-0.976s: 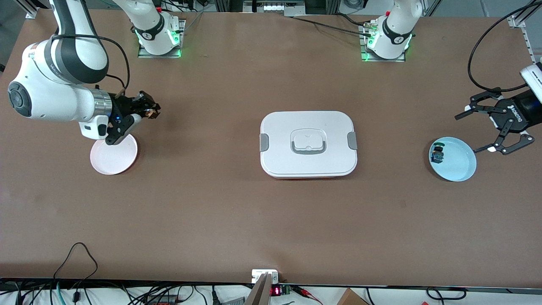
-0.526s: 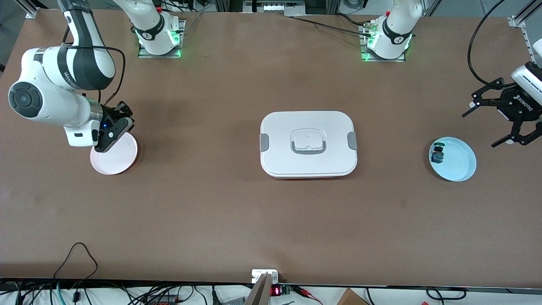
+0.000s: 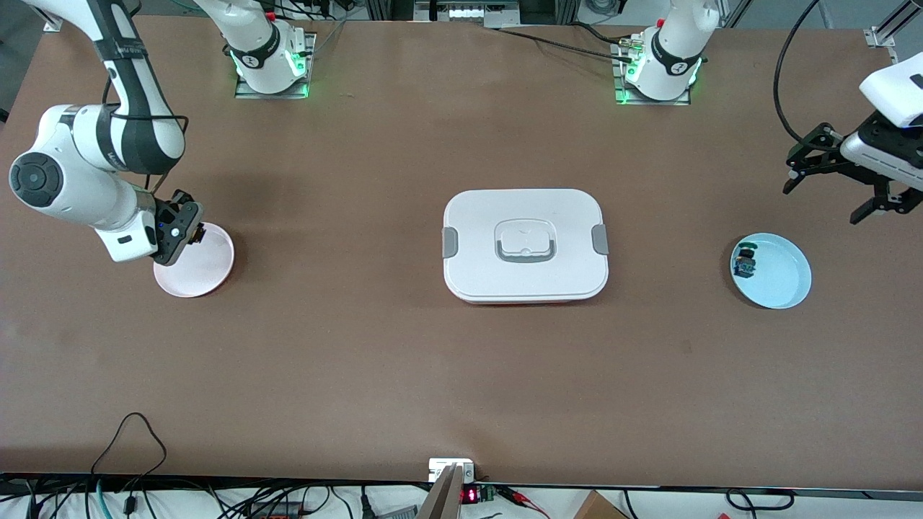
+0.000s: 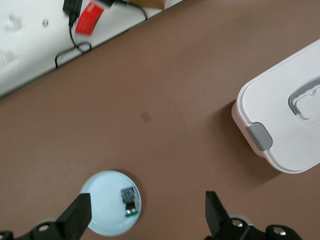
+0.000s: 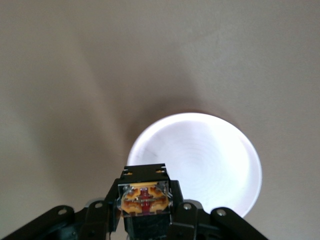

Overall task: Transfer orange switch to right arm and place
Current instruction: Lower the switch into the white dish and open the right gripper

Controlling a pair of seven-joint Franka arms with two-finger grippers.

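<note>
The right wrist view shows the right gripper (image 5: 145, 212) clamped on the orange switch (image 5: 144, 198) over the pink plate's (image 3: 209, 270) rim; in the front view the switch appears only as a speck. The left gripper (image 3: 836, 184), jaws spread and empty, draws back over bare table near the left arm's end, above the blue plate (image 4: 100, 210) holding what seems a blue-green part (image 4: 130, 199). The white lidded box (image 3: 526, 245) sits mid-table, well apart from both plates.

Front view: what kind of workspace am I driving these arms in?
Likely a robotics lab bench: two arms bolted to a brown table, aluminium framing at the corner, loose cables along the camera-side edge.
</note>
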